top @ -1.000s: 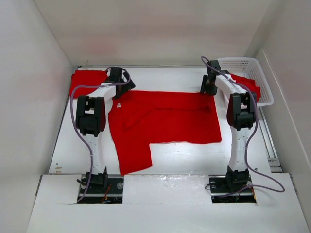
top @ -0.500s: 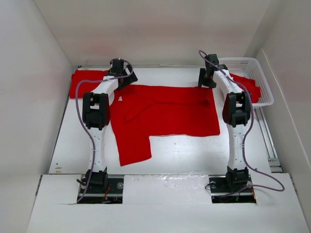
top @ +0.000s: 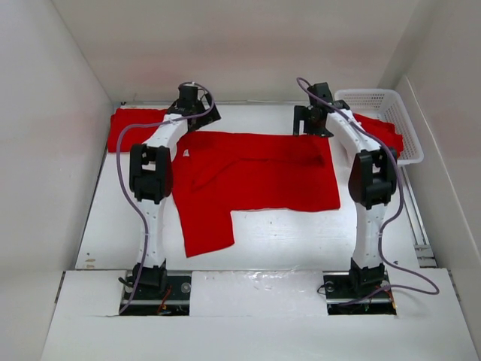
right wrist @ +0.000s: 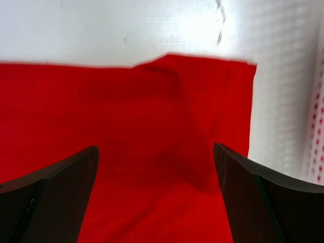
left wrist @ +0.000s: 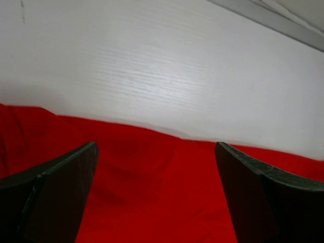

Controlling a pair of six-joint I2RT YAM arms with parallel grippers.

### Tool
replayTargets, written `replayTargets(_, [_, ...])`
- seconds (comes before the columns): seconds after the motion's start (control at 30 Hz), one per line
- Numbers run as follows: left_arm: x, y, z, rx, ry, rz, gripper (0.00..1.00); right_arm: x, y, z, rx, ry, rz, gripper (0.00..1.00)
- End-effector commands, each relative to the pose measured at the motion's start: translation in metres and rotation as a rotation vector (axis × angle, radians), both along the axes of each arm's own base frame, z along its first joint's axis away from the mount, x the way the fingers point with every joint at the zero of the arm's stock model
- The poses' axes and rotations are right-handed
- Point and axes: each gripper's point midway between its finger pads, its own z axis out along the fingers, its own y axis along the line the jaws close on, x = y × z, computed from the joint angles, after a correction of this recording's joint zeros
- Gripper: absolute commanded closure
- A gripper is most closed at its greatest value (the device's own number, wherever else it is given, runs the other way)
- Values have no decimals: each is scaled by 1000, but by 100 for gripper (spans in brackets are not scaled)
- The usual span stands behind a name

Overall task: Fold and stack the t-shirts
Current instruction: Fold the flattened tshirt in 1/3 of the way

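- Red t-shirt [top: 255, 177] lies spread flat in the middle of the table [top: 301, 241], one sleeve pointing near-left.
- At the far-left corner sits a folded t-shirt [top: 128, 129]; more red cloth [top: 383, 131] lies in the basket [top: 376, 98] at far right.
- Over the spread shirt's far-left edge hovers the left gripper [top: 204, 117], jaws wide apart, holding nothing.
- Over its far-right corner hovers the right gripper [top: 310, 125], jaws wide apart, empty.

Light: bright, even, from overhead; my arms [top: 152, 177] throw faint shadows on the white tabletop [top: 285, 241]. Glare: washed-out patch at right wrist view's top. Focus: my dark fingers [left wrist: 55, 197] blurred near both lenses; flat bright red cloth t-shirt [top: 263, 173] oversaturated.
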Motion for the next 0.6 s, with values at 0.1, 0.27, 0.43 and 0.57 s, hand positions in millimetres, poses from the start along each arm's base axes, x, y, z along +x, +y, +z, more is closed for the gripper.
replayTargets(0.1, [-38,-16,52,-37,-67,-67,0,-23,16,-4,145,3,19,0])
replayTargets(0.27, [-63,-12,46,-42,-49,-61,0,-27,6,-28,192,42,-6,0])
replayTargets(0.43, [-77,-4,36,-16,-17,-37,0,-48,4,-53,189,107,-8,0])
replayTargets(0.57, [-86,1,30,1,5,-23,0,-61,2,-64,190,137,-20,0])
